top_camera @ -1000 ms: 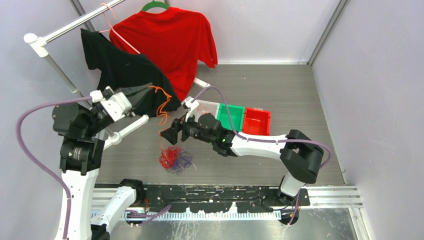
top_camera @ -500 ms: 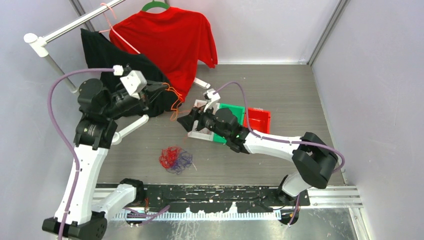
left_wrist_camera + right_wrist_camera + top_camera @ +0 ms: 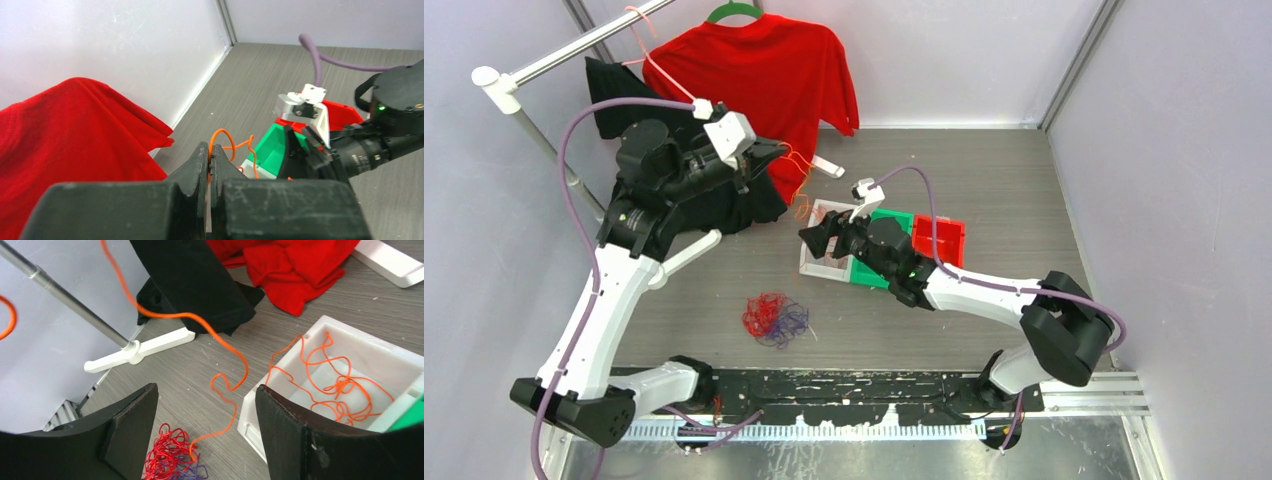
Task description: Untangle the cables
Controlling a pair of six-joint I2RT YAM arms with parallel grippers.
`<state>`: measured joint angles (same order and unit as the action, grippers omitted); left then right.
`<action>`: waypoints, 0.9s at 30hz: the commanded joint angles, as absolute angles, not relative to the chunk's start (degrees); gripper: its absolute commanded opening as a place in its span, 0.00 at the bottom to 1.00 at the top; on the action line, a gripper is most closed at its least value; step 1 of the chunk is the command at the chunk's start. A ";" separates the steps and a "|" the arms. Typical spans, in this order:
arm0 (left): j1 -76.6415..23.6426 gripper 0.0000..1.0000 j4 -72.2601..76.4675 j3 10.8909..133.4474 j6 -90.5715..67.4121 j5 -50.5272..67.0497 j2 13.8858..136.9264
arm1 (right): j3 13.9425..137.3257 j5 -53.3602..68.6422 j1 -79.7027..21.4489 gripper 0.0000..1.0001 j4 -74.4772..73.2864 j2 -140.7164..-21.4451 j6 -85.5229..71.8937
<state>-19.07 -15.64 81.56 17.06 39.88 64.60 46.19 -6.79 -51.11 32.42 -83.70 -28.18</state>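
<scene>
While the left fingers [image 3: 204, 159] are clenched on a strand of the orange cable [image 3: 344, 386], the left arm holds them high above the desk [image 3: 984, 180], just in front of the red shirt [image 3: 764, 70]. From the pinch the strand hangs down past the black shirt [image 3: 200, 285]. One part lies coiled inside the white bin [image 3: 372, 340]. Another part trails over the desk to the red and blue-purple tangle [image 3: 774, 318], reaching its edge as far as the right wrist view shows.

State of the right fingers [image 3: 816, 237]: released, spread wide, nothing between them, well above the white bin's left part.

Tangle lies on the desk, apart from the bins, nearer the arm bases. Green bin [image 3: 894, 220] and red bin [image 3: 939, 243] sit in a row right of the white one.
</scene>
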 commanded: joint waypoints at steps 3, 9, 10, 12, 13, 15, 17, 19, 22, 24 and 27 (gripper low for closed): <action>-20.13 0.00 -13.20 85.47 22.15 36.22 67.89 | 45.57 -10.90 -50.04 0.76 32.73 -80.52 -25.81; -21.63 0.00 -10.70 85.23 24.09 32.20 70.55 | 45.85 -17.25 -49.28 0.76 28.65 -79.87 -25.13; -21.84 0.00 -10.48 85.30 24.58 31.82 71.03 | 45.49 -17.37 -49.04 0.76 28.58 -79.55 -25.21; -22.26 0.00 -10.46 85.35 25.42 31.38 71.96 | 44.80 -17.55 -48.56 0.76 28.37 -78.99 -25.54; -22.55 0.00 -10.46 85.25 26.08 30.99 72.29 | 44.54 -17.59 -48.17 0.76 27.92 -78.73 -25.71; -23.18 0.00 -10.14 84.81 27.56 30.13 73.74 | 44.32 -17.64 -47.65 0.76 26.61 -78.23 -26.27; -23.75 0.00 -9.06 84.12 28.94 29.12 75.05 | 43.65 -17.58 -47.11 0.76 26.19 -77.78 -26.98; -24.03 0.00 -9.46 84.63 30.75 28.80 76.65 | 42.94 -17.63 -46.66 0.76 25.94 -77.35 -27.47; -24.61 0.00 -9.58 84.69 32.12 27.71 78.62 | 41.88 -19.06 -46.17 0.76 25.66 -76.51 -27.79; -25.10 0.00 -9.58 84.10 32.48 26.88 79.37 | 41.47 -19.35 -45.74 0.76 24.85 -75.57 -28.23; -26.34 0.00 -9.58 81.44 33.29 25.19 79.11 | 41.45 -19.15 -45.27 0.76 22.07 -74.25 -28.41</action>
